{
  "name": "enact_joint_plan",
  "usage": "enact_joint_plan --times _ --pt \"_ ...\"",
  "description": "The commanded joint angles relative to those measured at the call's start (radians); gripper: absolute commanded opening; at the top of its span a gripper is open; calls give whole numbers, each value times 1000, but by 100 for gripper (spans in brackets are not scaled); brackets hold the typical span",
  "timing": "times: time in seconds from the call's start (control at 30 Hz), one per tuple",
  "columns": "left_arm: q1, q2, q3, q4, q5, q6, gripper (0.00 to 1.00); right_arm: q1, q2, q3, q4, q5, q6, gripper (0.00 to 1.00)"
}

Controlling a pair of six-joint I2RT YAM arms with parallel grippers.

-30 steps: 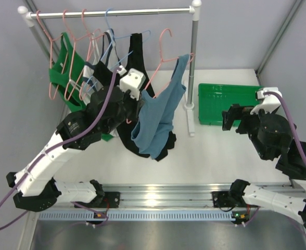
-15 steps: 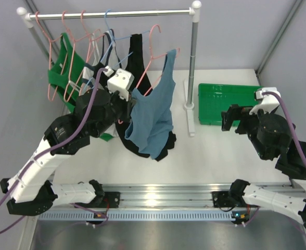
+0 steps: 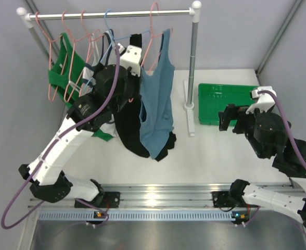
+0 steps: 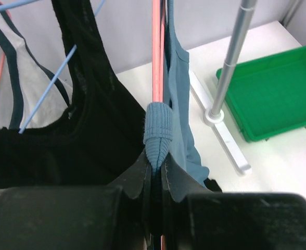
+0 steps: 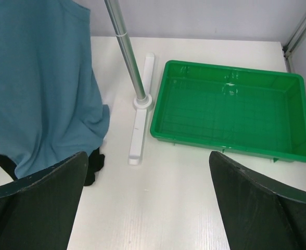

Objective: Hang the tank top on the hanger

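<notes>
The dusty blue tank top [image 3: 157,104] hangs on the salmon-pink hanger [image 3: 152,31], with one strap over each side of the frame. The hanger's hook is at the rail [image 3: 111,13], right of the black top; I cannot tell if it rests on it. My left gripper [image 3: 140,73] is shut on the left strap and the hanger wire. The left wrist view shows the jaws [image 4: 155,166] pinching the bunched blue strap [image 4: 158,130] and the pink wire [image 4: 156,52]. My right gripper [image 3: 227,119] is open and empty [image 5: 148,208] above the table.
A black tank top [image 3: 127,120], a green top [image 3: 64,67], a white top and a light blue hanger [image 3: 109,21] hang left on the rail. The rack's right pole [image 3: 193,57] stands on a white foot [image 5: 138,130]. A green tray [image 3: 226,101] lies at the right.
My left arm has lifted the hanger and blue top up and back to the rail. The top now hangs straight. The right arm has barely moved.
</notes>
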Motion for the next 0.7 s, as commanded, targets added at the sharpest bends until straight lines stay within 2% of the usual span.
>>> enact_joint_plan --times 0.0,0.33,0.67 --pt "61 31 77 168 31 -18 0 15 7 5 28 -11 8 100" --pt "164 130 106 224 157 -73 0 14 17 13 23 -31 18 100" --pt "164 58 -75 276 154 -118 0 14 20 -10 35 -48 18 100"
